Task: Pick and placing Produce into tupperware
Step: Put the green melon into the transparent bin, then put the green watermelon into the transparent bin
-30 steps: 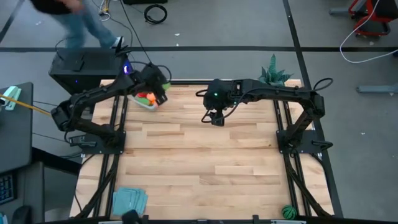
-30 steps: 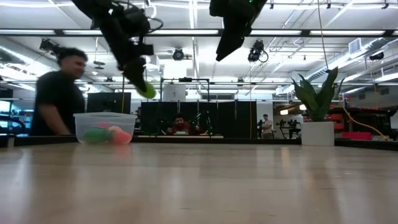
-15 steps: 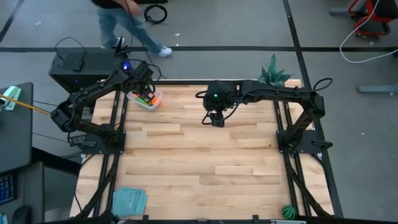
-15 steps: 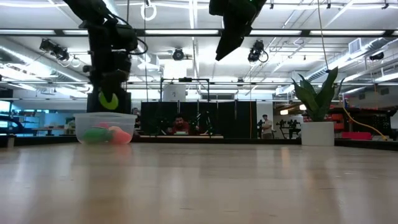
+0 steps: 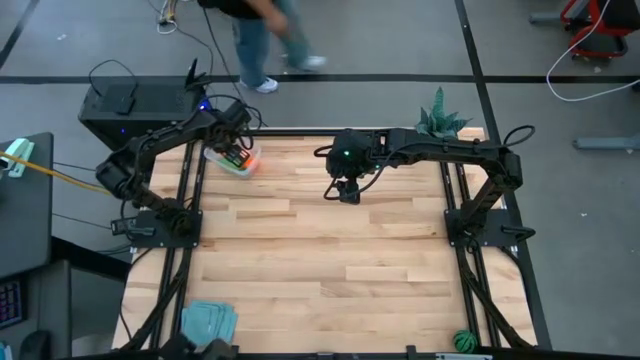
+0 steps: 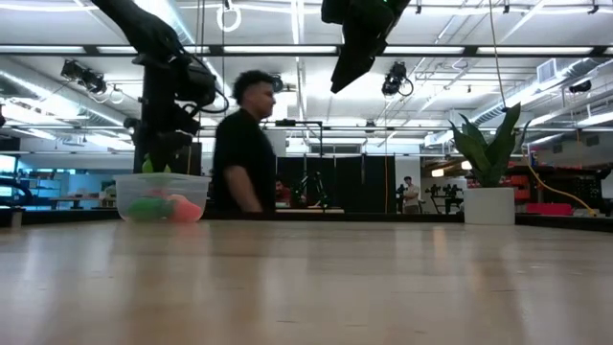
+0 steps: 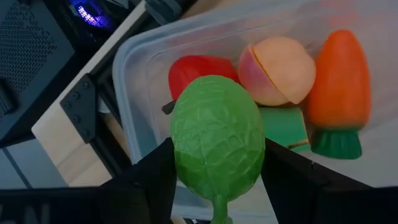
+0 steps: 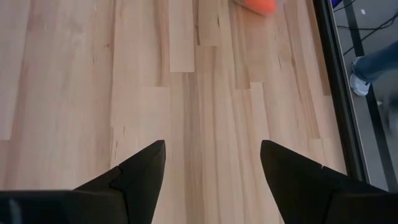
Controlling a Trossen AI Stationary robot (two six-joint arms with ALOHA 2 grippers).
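Note:
My left gripper point(image 7: 216, 149) is shut on a light green leafy ball point(image 7: 217, 134) and hangs over the clear tupperware point(image 7: 134, 68) at the table's far left point(image 5: 232, 162). Inside the tub lie a red piece point(image 7: 193, 67), a peach-coloured half point(image 7: 277, 70), an orange carrot with green top point(image 7: 339, 81) and a green piece point(image 7: 283, 124). In the low view the ball point(image 6: 153, 166) shows at the tub's rim point(image 6: 161, 178). My right gripper point(image 5: 347, 190) hangs open point(image 8: 211, 168) high over the far middle of the table. A dark green striped ball point(image 5: 462, 341) rests at the near right edge. My left gripper pinches the light green ball by its two opposite sides point(image 7: 180, 143) between both fingers, coming from above and pointing down. The ball is lifted clear, just above the produce in the tub, with its small stem end point(image 7: 217, 208) toward the wrist.
A potted plant point(image 5: 440, 118) stands at the far right corner point(image 6: 490, 192). A pale-blue square piece point(image 5: 208, 322) lies at the near left edge. A person walks past beyond the far edge point(image 6: 244, 144). Bare wood spans the middle of the table point(image 5: 330, 260).
My left gripper has carried the green ball toward the table's left, from beside the tub to over it, and then down to the tub's rim. It has stayed shut on the ball. A person has walked by behind the far edge.

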